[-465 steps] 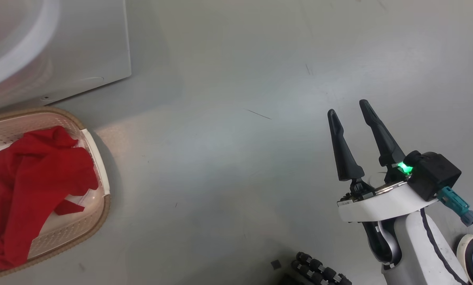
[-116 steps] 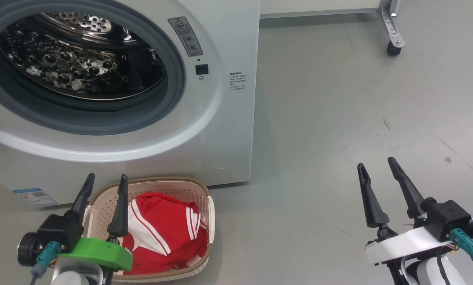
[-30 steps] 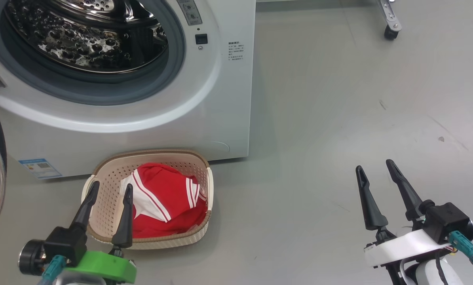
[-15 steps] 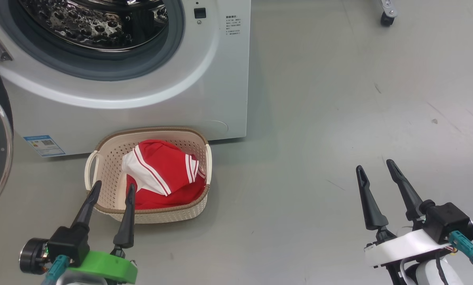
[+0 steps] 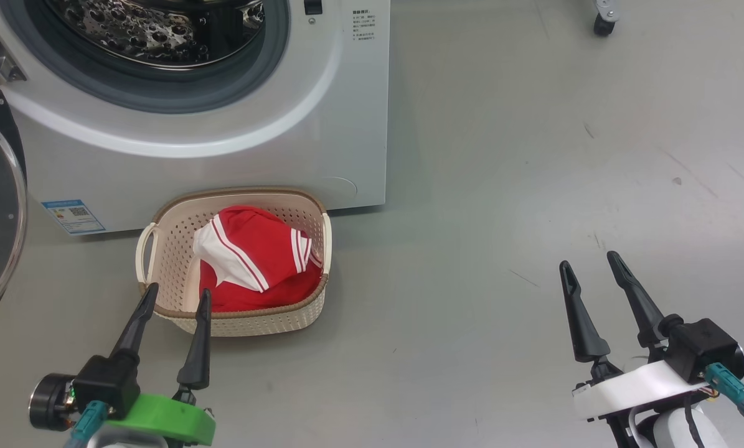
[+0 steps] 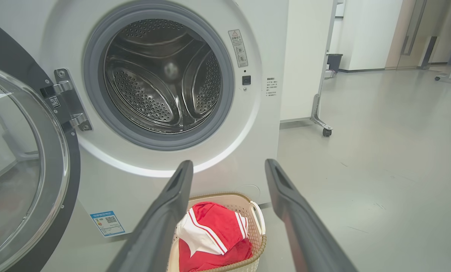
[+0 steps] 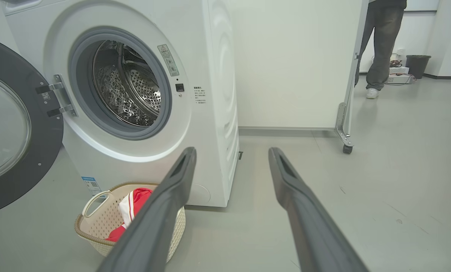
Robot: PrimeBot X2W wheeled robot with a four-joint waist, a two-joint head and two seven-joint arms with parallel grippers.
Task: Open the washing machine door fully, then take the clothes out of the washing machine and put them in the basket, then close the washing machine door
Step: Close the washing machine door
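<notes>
Now the clothes (image 5: 256, 258) lie in the basket (image 5: 241, 191); the drum (image 6: 161, 75) looks empty. The left gripper (image 5: 178, 289) and right gripper (image 5: 588, 259) stand wide, empty. Next: swing the washing machine door (image 6: 72, 177) shut.

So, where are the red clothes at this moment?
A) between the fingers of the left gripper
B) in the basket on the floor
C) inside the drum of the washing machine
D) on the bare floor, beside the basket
B: the clothes lie in the basket, which stands on the floor in front of the washing machine, and the drum looks empty in the left wrist view.
</notes>
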